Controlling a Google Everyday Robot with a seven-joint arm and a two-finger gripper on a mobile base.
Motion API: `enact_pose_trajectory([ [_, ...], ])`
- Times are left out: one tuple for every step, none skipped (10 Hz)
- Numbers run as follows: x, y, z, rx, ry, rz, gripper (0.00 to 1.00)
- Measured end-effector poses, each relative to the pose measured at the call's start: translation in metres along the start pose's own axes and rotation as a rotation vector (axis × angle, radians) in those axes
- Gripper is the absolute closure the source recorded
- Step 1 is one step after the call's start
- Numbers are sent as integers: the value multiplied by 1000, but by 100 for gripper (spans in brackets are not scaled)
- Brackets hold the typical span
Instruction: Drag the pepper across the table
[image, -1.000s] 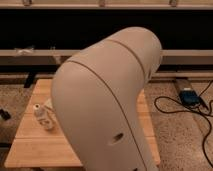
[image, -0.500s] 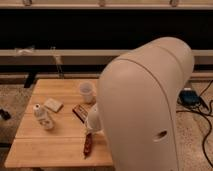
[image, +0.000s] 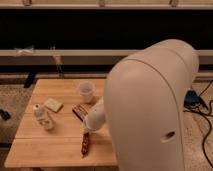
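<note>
1. Light wood of the table (image: 45, 150) is showing over its left and middle, because the arm's white shell (image: 150, 110) is now sitting at three o'clock in the view instead of covering the centre as it did a second ago.
2. The gripper (image: 86, 132) is reaching down from under that shell, closed tight, with its tip meeting the twelve o'clock end of the pepper (image: 85, 145). I cannot tell whether it is pinching or only pressing.
3. The pepper is lying near the table's six o'clock edge, at six o'clock from the cup (image: 86, 91) and just beyond the dark packet (image: 78, 111).
4. Compared with half a second ago, the pepper is resting in much the same spot, so the drag is probably only beginning.
5. The white bottle (image: 44, 118) is standing at nine o'clock from the gripper, well apart.
</note>
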Motion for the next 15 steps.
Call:
enact_pose_trajectory([
  [-2,0,0,-5,-9,-1,100],
  [-5,1,-1,-12,-17,-3,100],
  [-7,1,-1,-18,-26,-7,100],
  [-9,3,0,-23,-31,-10,100],
  [-11,5,0,-28,-37,-15,100],
  [-14,6,0,-32,-43,-17,100],
  [-17,6,-1,-34,-51,-18,100],
  [-23,8,-1,-36,-61,-19,100],
  [-27,9,-1,-38,-69,-18,100],
  [-32,9,-1,-41,-77,-17,100],
  [-38,10,-1,-44,-85,-15,100],
  [-43,10,-1,-46,-94,-14,100],
  [-49,7,-1,-47,-101,-10,100],
  [-55,5,-2,-50,-109,-1,100],
  [-61,1,-2,-53,-115,10,100],
])
